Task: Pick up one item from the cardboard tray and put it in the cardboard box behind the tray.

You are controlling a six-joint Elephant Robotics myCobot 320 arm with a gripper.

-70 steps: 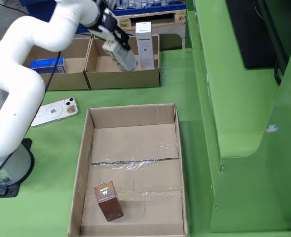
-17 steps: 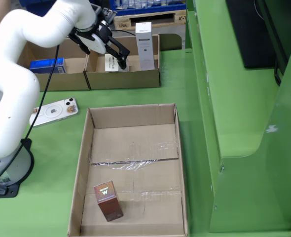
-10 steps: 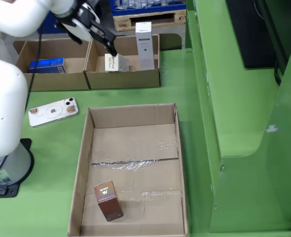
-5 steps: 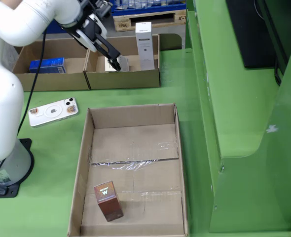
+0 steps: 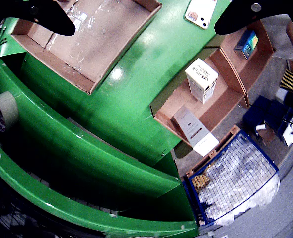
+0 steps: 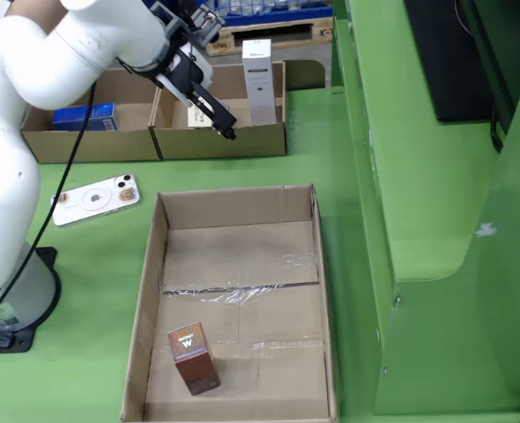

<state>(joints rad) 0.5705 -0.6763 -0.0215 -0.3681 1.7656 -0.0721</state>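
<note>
A: Where's the claw [image 6: 225,123] rn?

B: Over the front wall of the cardboard box [image 6: 220,139] behind the tray, in the fixed view. In the wrist view I've got two dark fingers [image 5: 49,17] at the top corners, spread wide, only worktop and carton between them. So it's gaping and carrying nothing.

A: Task status?

B: My read: one item's delivered. A small white box [image 5: 202,80] sits in the cardboard box, next to a tall white carton [image 6: 259,81] standing upright. In the fixed view the claw partly hides the small one. Looks like the drop is done, arm just needs to clear off.

A: Anything left in the tray?

B: Yep, the cardboard tray [image 6: 165,220] has one brown box [image 6: 193,357] upright near its front left corner, fixed view. Rest of the tray floor is bare cardboard w/ shiny tape.

A: Clutter?

B: A 2nd open carton [image 6: 92,143] left of the target w/ a blue pack [image 6: 84,115] inside. A phone [image 6: 95,199] lies on the green worktop [image 6: 330,185] between cartons and tray, well off the claw's line. Green frame [image 6: 436,220] along the right. Nothing blocking imo, only the box walls to lift over.
</note>
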